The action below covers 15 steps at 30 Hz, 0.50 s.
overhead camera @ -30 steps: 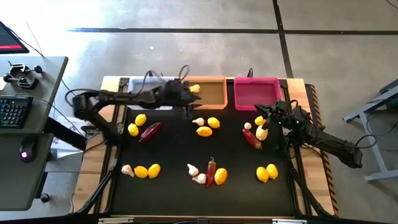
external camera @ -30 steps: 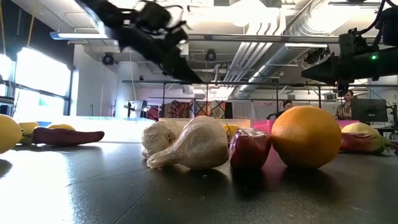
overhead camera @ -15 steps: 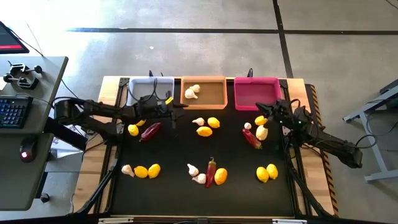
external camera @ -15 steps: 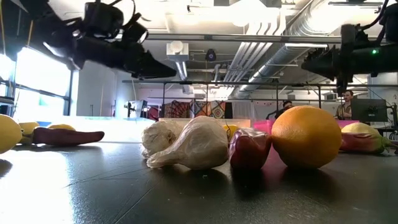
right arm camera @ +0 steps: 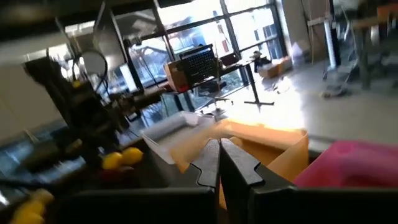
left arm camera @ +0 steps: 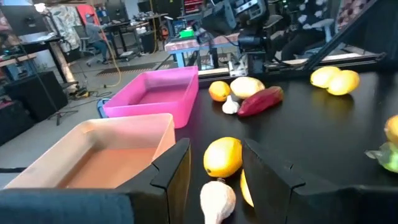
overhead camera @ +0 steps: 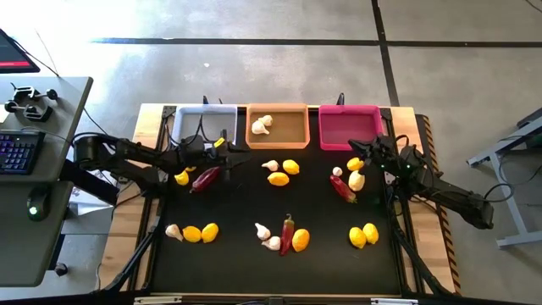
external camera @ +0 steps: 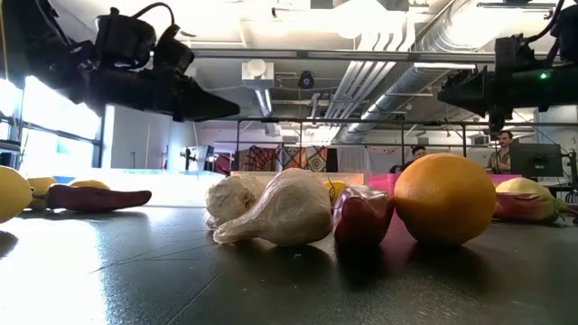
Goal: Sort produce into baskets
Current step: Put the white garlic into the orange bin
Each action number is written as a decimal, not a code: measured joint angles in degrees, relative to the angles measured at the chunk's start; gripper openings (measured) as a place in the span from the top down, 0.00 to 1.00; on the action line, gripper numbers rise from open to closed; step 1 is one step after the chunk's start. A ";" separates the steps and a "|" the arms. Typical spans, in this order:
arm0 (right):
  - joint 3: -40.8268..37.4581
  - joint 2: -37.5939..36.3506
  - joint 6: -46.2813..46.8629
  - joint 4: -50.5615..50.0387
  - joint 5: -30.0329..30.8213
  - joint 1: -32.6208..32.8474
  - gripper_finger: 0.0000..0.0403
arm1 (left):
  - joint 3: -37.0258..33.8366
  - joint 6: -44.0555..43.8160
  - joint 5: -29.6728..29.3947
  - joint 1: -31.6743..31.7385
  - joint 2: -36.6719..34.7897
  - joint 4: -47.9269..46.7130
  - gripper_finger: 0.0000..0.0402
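Lemons, garlic bulbs and dark red chilies lie scattered on the black mat. The white basket, orange basket and pink basket stand along the far edge. Garlic lies in the orange basket. My left gripper is open and empty, hovering near the white basket's near right corner. In its wrist view a lemon and a garlic bulb lie beyond the fingers. My right gripper is shut and empty, above a lemon just in front of the pink basket.
A chili and a lemon lie just near of my left arm. Garlic and a chili lie by my right gripper. More produce lies along the mat's near side. A side desk stands left of the table.
My left gripper has drawn back from above the orange basket toward the table's left and near side and has come lower. Garlic now shows lying in the orange basket.
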 joint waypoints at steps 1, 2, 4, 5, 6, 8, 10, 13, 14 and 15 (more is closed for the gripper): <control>0.01 0.01 -1.42 0.04 -0.69 0.00 1.00 | -0.22 -0.23 0.18 0.00 0.04 0.58 0.68; 0.01 0.01 -2.22 0.20 -1.18 0.00 1.00 | -0.32 -0.46 0.24 0.00 0.03 0.99 0.68; 0.01 0.02 -2.44 0.78 -3.35 0.00 1.00 | -0.46 -1.27 0.27 0.00 0.02 1.75 0.68; 0.02 0.00 -2.73 0.90 -4.77 0.00 1.00 | -0.47 -1.52 0.27 0.00 0.02 1.71 0.68; 0.00 0.01 -3.49 0.87 -6.19 0.00 1.00 | -0.49 -1.85 0.26 0.00 0.02 1.65 0.68; 0.01 0.00 -5.28 0.56 -7.33 0.03 1.00 | -0.51 -1.91 0.24 0.00 0.02 1.66 0.68; 0.01 0.01 -5.42 -0.03 -7.04 0.00 1.00 | -0.51 -1.91 0.25 0.00 0.02 1.59 0.68; 0.02 0.02 -3.90 -0.04 -4.58 0.00 1.00 | -0.51 -1.97 0.24 0.00 0.02 1.64 0.68; 0.00 0.02 -3.71 -0.04 -4.36 0.00 1.00 | -0.51 -2.24 0.24 0.00 0.02 1.60 0.68; 0.01 0.03 -3.70 -0.12 -4.57 0.08 1.00 | -0.51 -2.49 0.24 -0.04 0.02 1.57 0.68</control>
